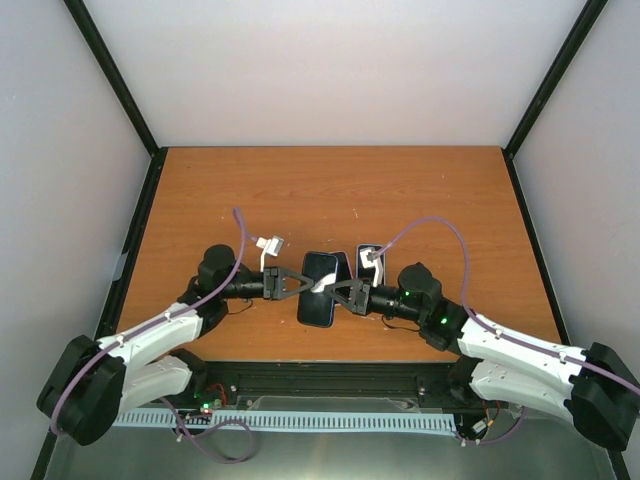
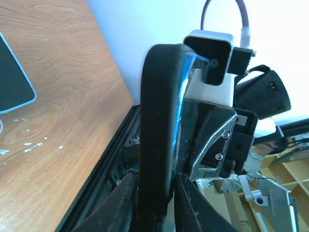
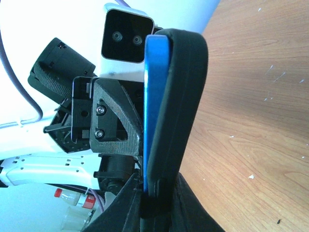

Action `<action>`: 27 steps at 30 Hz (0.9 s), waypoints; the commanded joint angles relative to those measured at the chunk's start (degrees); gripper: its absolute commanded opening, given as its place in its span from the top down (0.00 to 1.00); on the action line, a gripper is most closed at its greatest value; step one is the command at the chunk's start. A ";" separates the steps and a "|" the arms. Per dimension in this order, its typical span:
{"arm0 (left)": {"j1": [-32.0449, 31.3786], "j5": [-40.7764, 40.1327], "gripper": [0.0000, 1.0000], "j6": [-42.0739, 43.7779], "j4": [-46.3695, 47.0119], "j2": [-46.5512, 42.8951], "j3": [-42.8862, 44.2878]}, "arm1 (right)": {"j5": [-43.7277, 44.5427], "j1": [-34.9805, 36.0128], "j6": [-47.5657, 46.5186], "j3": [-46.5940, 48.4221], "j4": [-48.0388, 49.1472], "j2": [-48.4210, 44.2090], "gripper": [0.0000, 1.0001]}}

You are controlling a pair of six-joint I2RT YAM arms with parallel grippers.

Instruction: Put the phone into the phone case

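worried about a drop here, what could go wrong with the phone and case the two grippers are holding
1. The blue phone shows its edge alongside the black rubbery phone case, so it looks only partly seated; uneven pressure may pop it out.
2. The left gripper and right gripper pinch only narrow edges; if either loosens, the pair could twist and fall onto the brown wooden table.

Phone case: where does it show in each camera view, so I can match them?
Top external: phone case at centre, near the front edge of the table.
Left wrist: edge-on black band up the middle.
Right wrist: edge-on black band, centre-right.
Shared landmark: blue phone alongside it in both wrist views; the wooden table in all three.
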 commanded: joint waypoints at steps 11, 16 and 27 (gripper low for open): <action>-0.39 1.17 1.00 -6.29 12.98 3.82 1.65 | -2.36 -0.31 4.24 -3.57 3.78 -1.56 0.46; -0.39 -0.35 0.99 -4.63 12.83 4.84 3.09 | -5.63 -0.33 7.86 -6.73 7.97 -1.63 0.32; -0.39 -3.82 0.99 -2.99 12.81 4.40 3.09 | -8.67 -0.31 13.62 -10.33 18.60 -0.16 0.69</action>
